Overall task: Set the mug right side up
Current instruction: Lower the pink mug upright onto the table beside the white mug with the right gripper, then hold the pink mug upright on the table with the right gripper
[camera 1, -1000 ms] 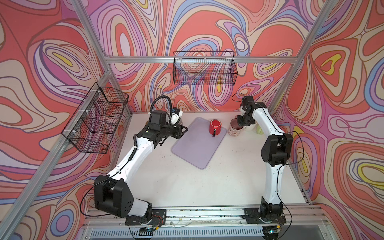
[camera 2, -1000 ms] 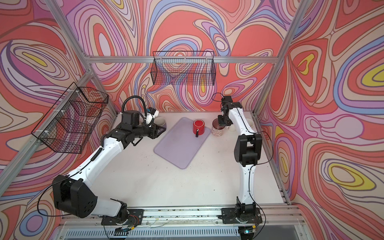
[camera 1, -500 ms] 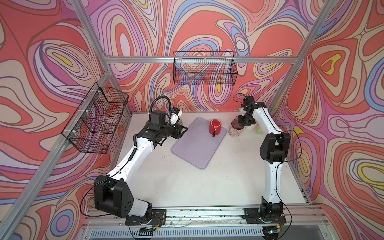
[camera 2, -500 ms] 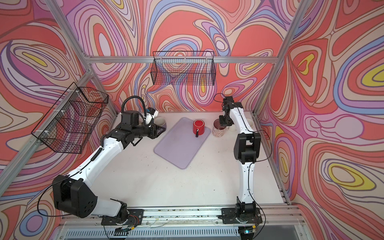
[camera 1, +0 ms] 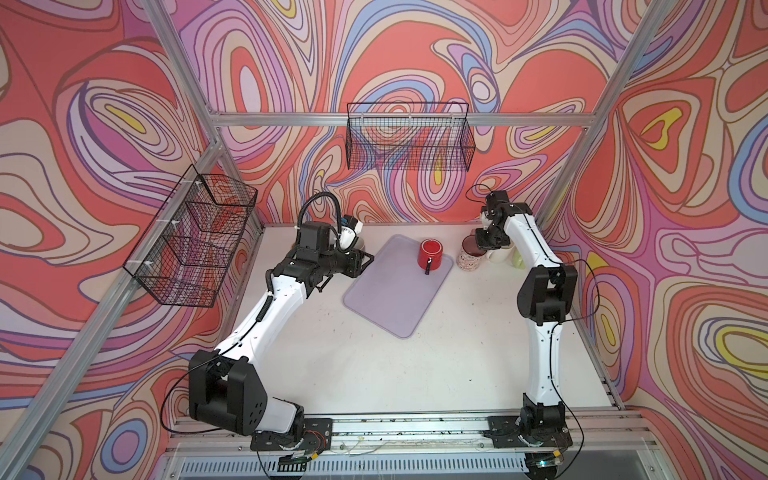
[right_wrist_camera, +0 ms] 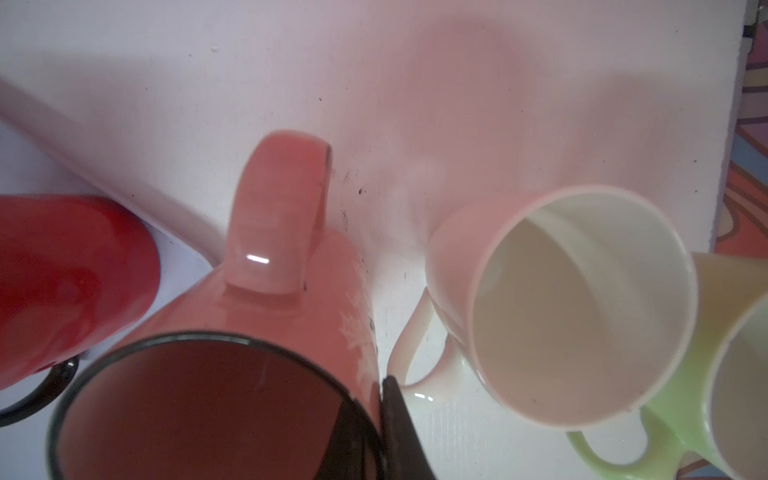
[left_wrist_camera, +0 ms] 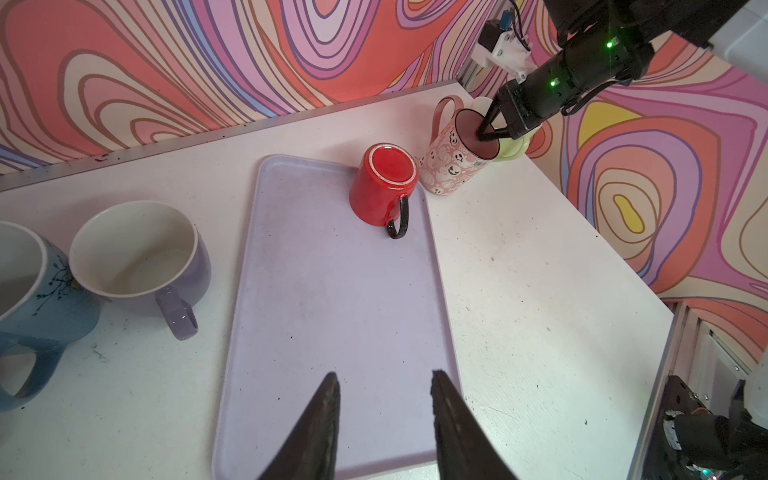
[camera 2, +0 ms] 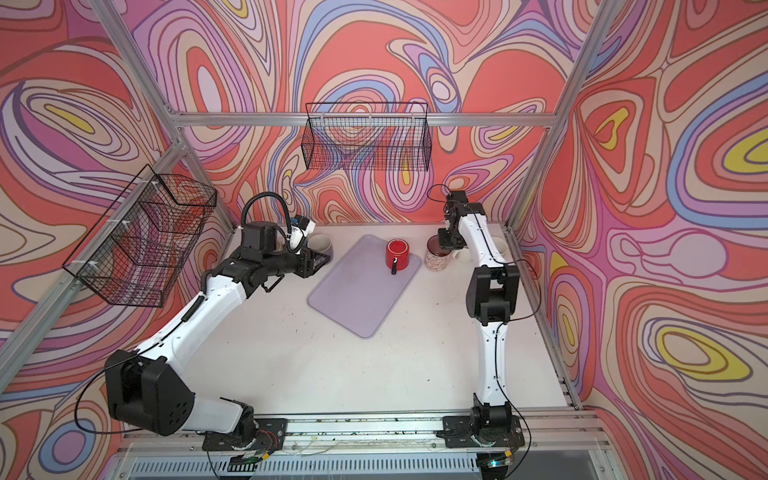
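Right now, the red mug [camera 1: 430,252] sits base-up at the 1 o'clock corner of the lilac tray [camera 1: 386,307]. In both top views its black handle points to 6 o'clock, so this is the one you have yet to flip.

Your right pincer [left_wrist_camera: 487,129] is clenched on the rim of the pink mug [left_wrist_camera: 451,164], one finger inside the wall and one outside. That mug stands mouth-up on the worktop [camera 1: 374,374], just beside the red one at its 3 o'clock. I judge the grip is there to steady it clear of the tray.

Your left pincer [left_wrist_camera: 384,415] is released and empty, hanging at the tray's 10 o'clock edge. It faces the red mug across bare tray, probably lined up for the approach.
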Controlling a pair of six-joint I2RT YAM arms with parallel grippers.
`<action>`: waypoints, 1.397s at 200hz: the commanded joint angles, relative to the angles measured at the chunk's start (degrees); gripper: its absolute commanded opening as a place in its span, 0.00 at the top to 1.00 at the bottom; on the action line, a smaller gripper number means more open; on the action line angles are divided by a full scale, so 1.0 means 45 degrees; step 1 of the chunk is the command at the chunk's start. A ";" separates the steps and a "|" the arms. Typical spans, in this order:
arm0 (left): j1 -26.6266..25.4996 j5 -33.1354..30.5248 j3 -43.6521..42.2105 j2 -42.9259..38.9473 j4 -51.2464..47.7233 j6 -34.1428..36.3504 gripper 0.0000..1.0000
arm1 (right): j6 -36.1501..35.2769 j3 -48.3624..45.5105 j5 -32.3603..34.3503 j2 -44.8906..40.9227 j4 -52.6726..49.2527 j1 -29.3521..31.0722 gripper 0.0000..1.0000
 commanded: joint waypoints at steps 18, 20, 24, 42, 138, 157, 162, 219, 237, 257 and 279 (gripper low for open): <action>0.0132 0.0293 -0.0124 -0.0253 0.0305 0.0028 0.60 | 0.0077 0.0496 -0.0287 0.0373 0.0514 -0.0093 1.00; 0.0124 0.0293 -0.0129 -0.0252 0.0320 0.0028 0.60 | 0.0077 0.0488 -0.0297 0.0377 0.0530 -0.0105 1.00; 0.0136 0.0297 -0.0119 -0.0252 0.0320 0.0024 0.61 | 0.0084 0.0443 -0.0305 0.0371 0.0552 -0.0103 1.00; 0.0142 0.0348 -0.0126 -0.0257 0.0350 -0.0030 0.60 | 0.0103 0.0386 -0.0307 0.0387 0.0632 -0.0132 1.00; 0.0166 0.0371 -0.0138 -0.0288 0.0351 -0.0038 0.61 | 0.0171 0.1067 -0.0138 0.0645 0.0376 -0.0271 0.91; 0.0181 0.0350 -0.0134 -0.0291 0.0350 -0.0044 0.60 | 0.0180 0.1152 -0.0133 0.0693 0.0360 -0.0278 0.90; 0.0168 0.0353 -0.0133 -0.0291 0.0349 -0.0045 0.61 | 0.0172 0.1182 -0.0144 0.0693 0.0359 -0.0278 0.90; 0.0181 0.0354 -0.0138 -0.0311 0.0310 -0.0018 0.61 | 0.0201 0.1209 -0.0241 0.0770 0.0338 -0.0293 0.87; 0.0183 0.0318 -0.0138 -0.0335 0.0298 -0.0009 0.60 | 0.0222 0.1189 -0.0267 0.0772 0.0393 -0.0281 0.87; 0.0181 0.0331 -0.0138 -0.0330 0.0298 -0.0003 0.61 | 0.0225 0.1267 -0.0273 0.0787 0.0398 -0.0278 0.86; 0.0181 0.0323 -0.0133 -0.0350 0.0310 -0.0002 0.61 | 0.0224 0.1389 -0.0235 0.0821 0.0360 -0.0280 0.87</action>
